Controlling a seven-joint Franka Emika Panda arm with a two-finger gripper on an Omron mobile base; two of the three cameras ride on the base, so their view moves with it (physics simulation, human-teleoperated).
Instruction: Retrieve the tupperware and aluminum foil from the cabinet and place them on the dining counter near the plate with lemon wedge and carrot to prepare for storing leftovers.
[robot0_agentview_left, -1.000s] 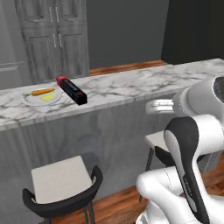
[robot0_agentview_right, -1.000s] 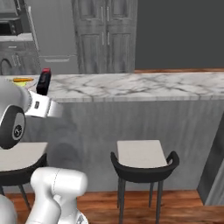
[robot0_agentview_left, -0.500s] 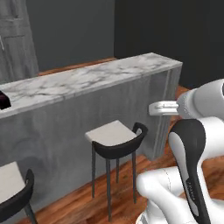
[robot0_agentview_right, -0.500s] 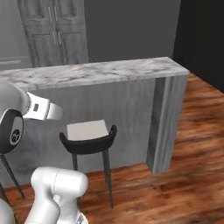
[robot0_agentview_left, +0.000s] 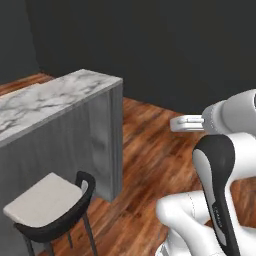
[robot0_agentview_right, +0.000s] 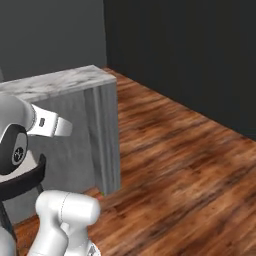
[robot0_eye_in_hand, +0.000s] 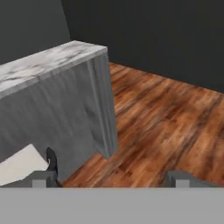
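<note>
At the left of all three views we see the end of the dining counter (robot0_agentview_left: 60, 95), its white-grey marble top over a grey wood-grain front, with a black-and-white stool (robot0_agentview_left: 47, 205) just beside that front and dark wooden floor (robot0_agentview_right: 185, 165) stretching to the right toward a dark wall (robot0_agentview_left: 165, 45). In the hand view our gripper (robot0_eye_in_hand: 111, 178) has its two grey tips wide apart with nothing between them, pointing at the floor near the counter's end.

Veined marble dining counter (robot0_agentview_left: 55, 95), glossy wood floor (robot0_agentview_right: 190, 165).
</note>
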